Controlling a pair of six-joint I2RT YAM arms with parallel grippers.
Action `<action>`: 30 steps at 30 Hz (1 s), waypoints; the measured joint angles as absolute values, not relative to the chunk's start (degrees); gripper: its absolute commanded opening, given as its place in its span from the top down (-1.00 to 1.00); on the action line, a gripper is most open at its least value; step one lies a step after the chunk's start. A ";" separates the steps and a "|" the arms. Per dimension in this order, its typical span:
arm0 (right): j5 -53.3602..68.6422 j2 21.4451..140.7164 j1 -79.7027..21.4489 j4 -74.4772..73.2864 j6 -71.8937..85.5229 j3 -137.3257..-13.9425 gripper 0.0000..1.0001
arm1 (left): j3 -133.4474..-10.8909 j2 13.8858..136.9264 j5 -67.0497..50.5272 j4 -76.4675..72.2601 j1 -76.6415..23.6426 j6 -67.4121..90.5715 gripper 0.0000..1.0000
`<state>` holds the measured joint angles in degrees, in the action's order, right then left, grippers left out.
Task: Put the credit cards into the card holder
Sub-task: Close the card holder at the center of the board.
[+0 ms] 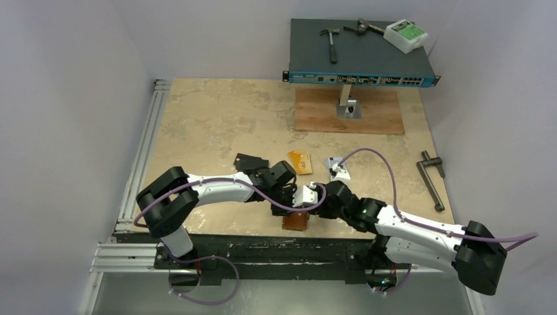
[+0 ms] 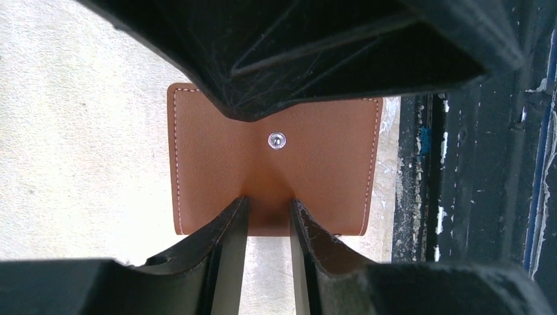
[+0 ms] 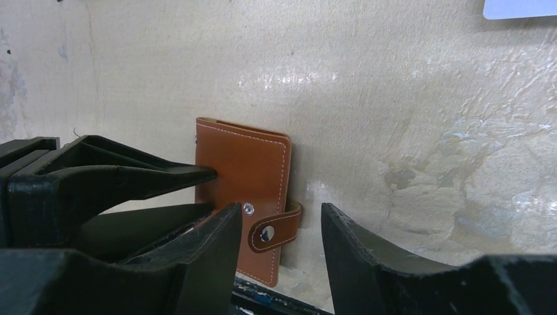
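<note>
The brown card holder (image 1: 295, 220) lies shut and flat by the table's front edge. Its snap stud (image 2: 276, 140) is bare and its tab (image 3: 276, 230) curls loose off one side. My left gripper (image 2: 268, 205) is open by a narrow gap, with both fingertips (image 2: 236, 213) pressed on the cover. My right gripper (image 3: 279, 211) is open with the tab between its fingers, touching nothing. Farther back lie three small sets of credit cards: a black one (image 1: 251, 161), a gold-orange one (image 1: 299, 161) and a silvery white one (image 1: 338, 167).
A network switch (image 1: 361, 62) on a stand over a wooden board (image 1: 348, 111) carries a hammer, another tool and a white box at the back. A black crank tool (image 1: 431, 178) lies at the right. The black frame rail (image 2: 460, 197) runs just past the holder.
</note>
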<state>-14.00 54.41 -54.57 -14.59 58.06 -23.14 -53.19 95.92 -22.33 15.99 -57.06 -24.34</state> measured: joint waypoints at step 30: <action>-7.66 71.59 -54.72 -24.16 52.71 -42.35 0.20 | -47.83 60.18 -20.75 38.26 -50.61 -64.82 0.03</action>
<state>-7.66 71.59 -54.72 -24.16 52.71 -42.35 -47.83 60.18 -20.75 38.26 -50.61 -64.82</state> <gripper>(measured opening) 0.416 0.495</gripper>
